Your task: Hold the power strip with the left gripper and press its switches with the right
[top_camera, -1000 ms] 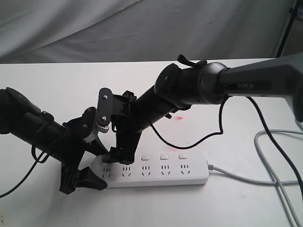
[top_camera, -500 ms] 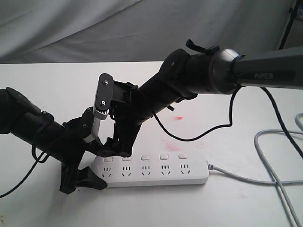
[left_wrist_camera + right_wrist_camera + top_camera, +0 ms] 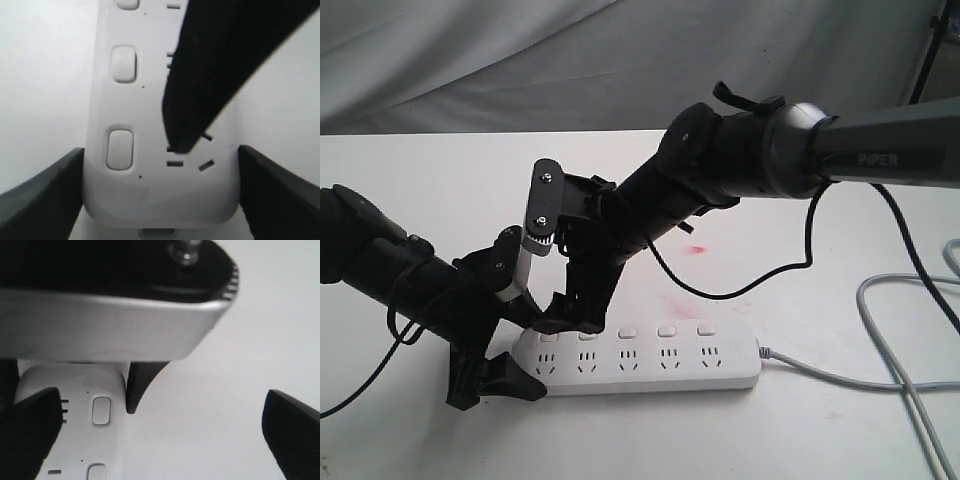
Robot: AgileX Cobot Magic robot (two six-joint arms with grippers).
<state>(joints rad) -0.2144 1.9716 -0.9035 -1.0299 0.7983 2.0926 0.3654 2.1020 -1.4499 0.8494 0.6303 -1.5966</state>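
The white power strip (image 3: 650,368) lies along the table's front, its row of switches (image 3: 667,331) on the far side. My left gripper (image 3: 520,355) is shut on its left end; in the left wrist view both fingers (image 3: 42,197) press the sides of the power strip (image 3: 150,195). My right gripper (image 3: 575,318), on the PIPER arm (image 3: 865,158), hovers open just above the leftmost switches. One of its black fingers (image 3: 210,75) hangs over the sockets beside a switch (image 3: 120,148). In the right wrist view its fingers (image 3: 27,435) stand wide apart over the strip (image 3: 75,390) and a switch (image 3: 101,410).
The strip's grey cord (image 3: 840,378) runs off right and loops near the table's right edge. A red stain (image 3: 695,248) marks the table behind the strip. A black cable (image 3: 740,290) droops from the right arm. A grey cloth backdrop (image 3: 520,60) hangs behind.
My right arm has lifted; its fingers have risen slightly off the strip's left part, uncovering the switches there. The left gripper and the strip have not moved.
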